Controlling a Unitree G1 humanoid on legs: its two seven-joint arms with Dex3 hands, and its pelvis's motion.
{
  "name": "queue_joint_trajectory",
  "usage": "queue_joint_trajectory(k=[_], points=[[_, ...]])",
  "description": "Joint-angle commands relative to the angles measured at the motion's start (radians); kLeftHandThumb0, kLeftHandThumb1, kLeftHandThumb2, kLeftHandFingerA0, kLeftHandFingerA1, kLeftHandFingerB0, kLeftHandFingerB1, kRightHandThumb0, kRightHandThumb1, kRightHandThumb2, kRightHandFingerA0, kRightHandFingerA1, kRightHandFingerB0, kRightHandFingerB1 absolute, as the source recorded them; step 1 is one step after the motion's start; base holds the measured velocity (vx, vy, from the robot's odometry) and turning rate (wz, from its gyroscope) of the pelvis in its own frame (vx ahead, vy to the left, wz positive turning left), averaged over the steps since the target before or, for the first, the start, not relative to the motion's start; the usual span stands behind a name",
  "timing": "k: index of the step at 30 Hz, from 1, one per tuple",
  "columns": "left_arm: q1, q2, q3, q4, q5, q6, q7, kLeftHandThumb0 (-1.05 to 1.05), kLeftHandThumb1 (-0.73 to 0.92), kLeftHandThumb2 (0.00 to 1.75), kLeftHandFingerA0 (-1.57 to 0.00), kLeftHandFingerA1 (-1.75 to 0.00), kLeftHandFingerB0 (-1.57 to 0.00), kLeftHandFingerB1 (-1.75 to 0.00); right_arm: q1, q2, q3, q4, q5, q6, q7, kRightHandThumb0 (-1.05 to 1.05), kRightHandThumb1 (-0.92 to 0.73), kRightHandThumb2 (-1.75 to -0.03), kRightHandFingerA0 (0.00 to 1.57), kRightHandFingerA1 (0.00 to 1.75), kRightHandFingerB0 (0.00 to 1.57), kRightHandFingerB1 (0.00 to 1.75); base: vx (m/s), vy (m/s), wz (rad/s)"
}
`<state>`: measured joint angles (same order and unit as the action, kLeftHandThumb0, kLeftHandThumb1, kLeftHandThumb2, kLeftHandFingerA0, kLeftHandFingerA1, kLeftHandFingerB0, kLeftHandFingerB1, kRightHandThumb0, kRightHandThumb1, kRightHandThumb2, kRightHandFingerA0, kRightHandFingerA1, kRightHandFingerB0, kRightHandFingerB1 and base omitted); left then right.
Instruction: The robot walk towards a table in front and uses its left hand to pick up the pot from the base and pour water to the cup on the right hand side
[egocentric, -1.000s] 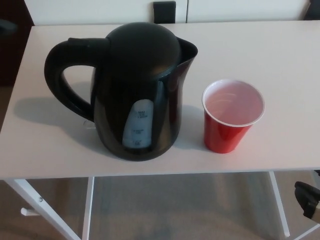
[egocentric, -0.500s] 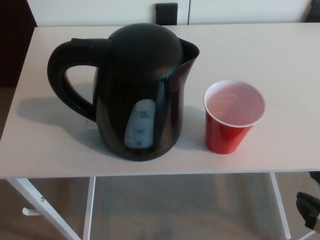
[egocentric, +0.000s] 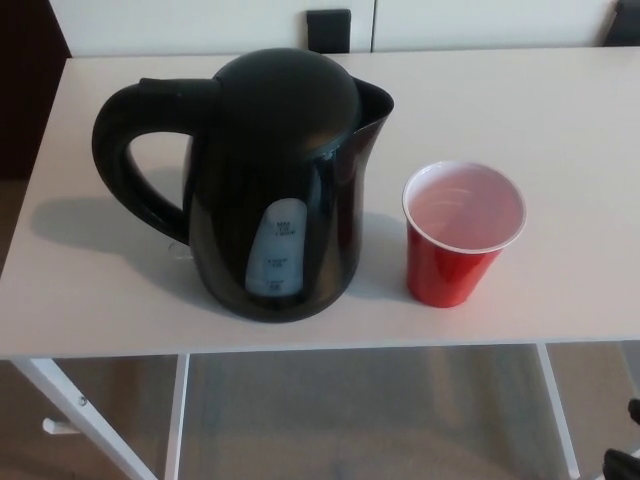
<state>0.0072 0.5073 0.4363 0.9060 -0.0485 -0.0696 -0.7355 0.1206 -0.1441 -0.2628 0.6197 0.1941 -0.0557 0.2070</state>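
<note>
Table (egocentric: 560, 110) edges cropped; base hidden.

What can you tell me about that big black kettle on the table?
The kettle is glossy black, plastic by the look of it, with a domed lid, a loop handle pointing left and a spout toward the red cup beside it, not touching. A pale water-level window faces the camera. It stands upright near the front edge of the white table, and no robot hand is on it.
</note>
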Motion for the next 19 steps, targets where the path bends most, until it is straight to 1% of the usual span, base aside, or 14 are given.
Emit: queue_joint_trajectory(k=[1, 5, 6, 10, 13, 14, 19], points=[[0.198, -0.126, -0.035, -0.102, 0.110, -0.043, 0.435, -0.29, 0.59, 0.65, -0.24, -0.39, -0.21, -0.35, 0.080, -0.039, -0.018, 0.032, -0.015, -0.030, -0.001, -0.01, -0.49, -0.91, 0.31, 0.56, 0.21, 0.51, 0.00, 0.000, 0.00], [0.251, -0.157, -0.063, -0.200, 0.127, -0.011, 0.438, -0.28, 0.59, 0.64, -0.24, -0.38, -0.21, -0.34, 0.085, -0.039, -0.020, 0.064, -0.011, -0.047, 0.010, 0.00, -0.50, -0.92, 0.29, 0.55, 0.19, 0.50, 0.00, 0.000, 0.00], [0.274, -0.156, -0.100, -0.230, 0.165, -0.016, 0.442, -0.33, 0.59, 0.66, -0.23, -0.38, -0.20, -0.35, 0.082, -0.034, -0.026, 0.079, -0.002, -0.045, 0.011, -0.01, -0.51, -0.92, 0.25, 0.53, 0.18, 0.50, 0.00, 0.000, 0.00], [0.324, -0.171, -0.160, -0.320, 0.206, -0.026, 0.447, -0.31, 0.61, 0.64, -0.24, -0.38, -0.23, -0.34, 0.068, -0.022, -0.025, 0.121, -0.001, -0.054, -0.001, -0.02, -0.50, -0.91, 0.26, 0.54, 0.19, 0.50, 0.00, 0.000, 0.00], [0.354, -0.194, -0.185, -0.399, 0.200, 0.012, 0.446, -0.30, 0.62, 0.63, -0.23, -0.37, -0.22, -0.33, 0.060, -0.013, -0.028, 0.143, 0.008, -0.068, 0.009, -0.02, -0.49, -0.91, 0.27, 0.54, 0.21, 0.51, 0.00, 0.000, 0.00], [0.375, -0.221, -0.205, -0.439, 0.189, 0.025, 0.437, -0.29, 0.64, 0.64, -0.21, -0.36, -0.20, -0.33, 0.057, -0.011, -0.029, 0.166, 0.008, -0.074, 0.011, -0.02, -0.49, -0.91, 0.26, 0.54, 0.20, 0.51, 0.00, 0.000, 0.00], [0.406, -0.251, -0.235, -0.461, 0.166, 0.029, 0.435, -0.31, 0.64, 0.65, -0.21, -0.36, -0.21, -0.32, 0.067, -0.015, -0.018, 0.196, -0.004, -0.103, 0.027, -0.02, -0.48, -0.91, 0.26, 0.54, 0.19, 0.51, 0.00, 0.000, 0.00]])
